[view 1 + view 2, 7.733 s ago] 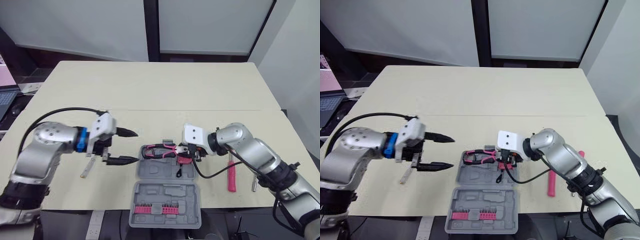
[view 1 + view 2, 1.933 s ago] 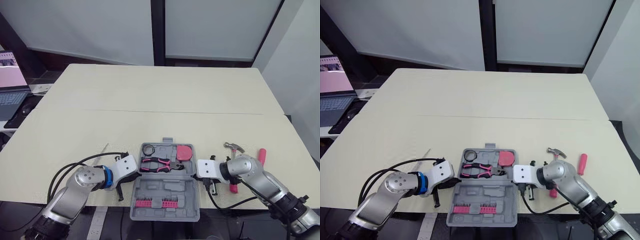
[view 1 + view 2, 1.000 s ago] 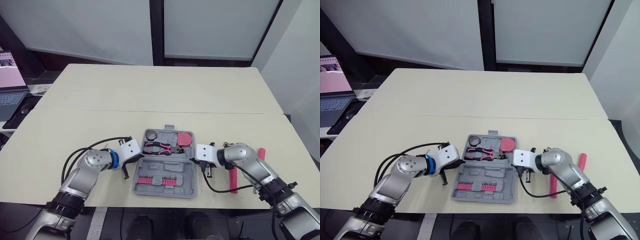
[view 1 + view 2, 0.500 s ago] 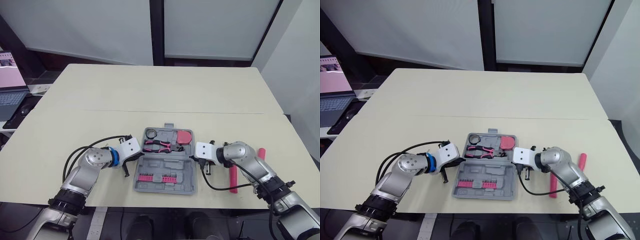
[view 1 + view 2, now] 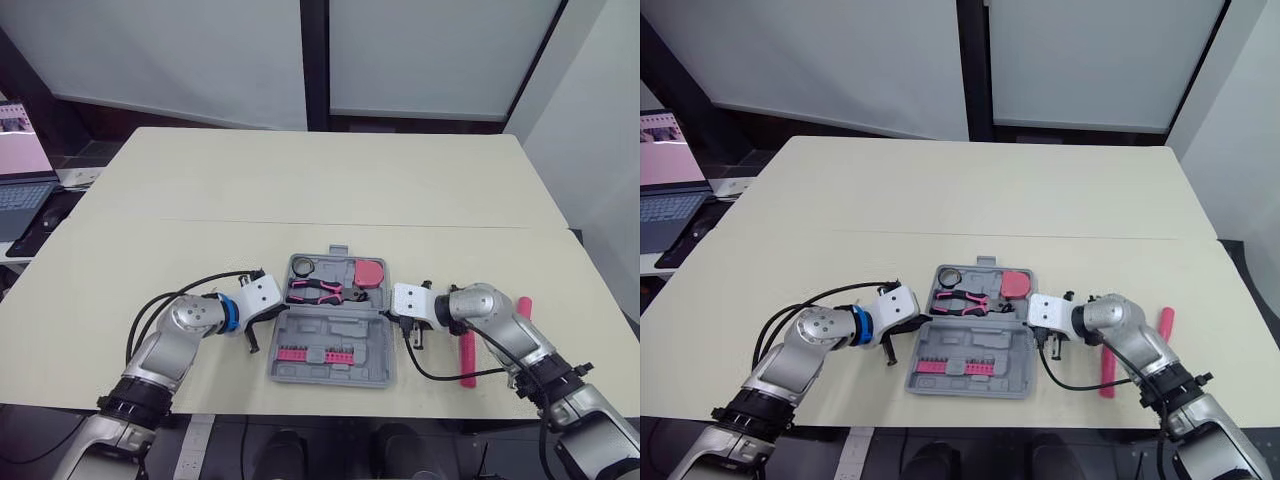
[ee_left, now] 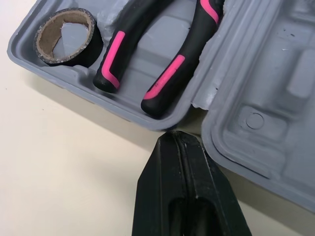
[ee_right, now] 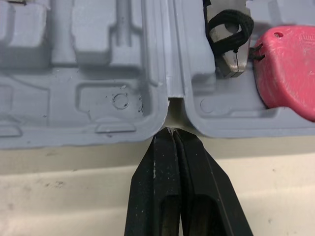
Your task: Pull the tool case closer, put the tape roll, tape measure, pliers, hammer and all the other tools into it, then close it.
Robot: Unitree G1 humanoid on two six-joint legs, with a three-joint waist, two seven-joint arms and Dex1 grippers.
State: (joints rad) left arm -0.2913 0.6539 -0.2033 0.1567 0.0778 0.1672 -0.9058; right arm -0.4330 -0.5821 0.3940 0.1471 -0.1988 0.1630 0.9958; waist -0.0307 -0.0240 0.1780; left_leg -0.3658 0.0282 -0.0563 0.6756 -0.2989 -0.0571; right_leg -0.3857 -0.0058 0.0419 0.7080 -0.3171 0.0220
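a laptop (image 5: 20, 150) sits off the table's (image 5: 300, 190) far left edge. the left gripper (image 6: 173, 142) lies low on the tabletop at the left side of the tool case (image 5: 330, 372), its two black fingers pressed together on nothing, the tip pointing at the spot where the two halves of the case meet; whether it touches the plastic i cannot tell. the grey case lies open and flat near the front edge of the table. in its far half, from left to right, are the tape roll (image 6: 83, 58) in the corner pocket, the pliers (image 5: 320, 291) with black and pink handles lying across the middle, and the pink tape measure (image 5: 368, 273) in the right corner. the near half holds a row of pink bits (image 5: 313, 355). the right gripper (image 7: 171, 135) mirrors the other one – fingers clenched shut and empty, tip right at the hinge notch on the case's right side. just beyond that arm the hammer (image 5: 467, 360) lies on the table outside the case, its pink handle showing, and a further pink-handled tool (image 5: 523, 306) lies a little to the right of it.
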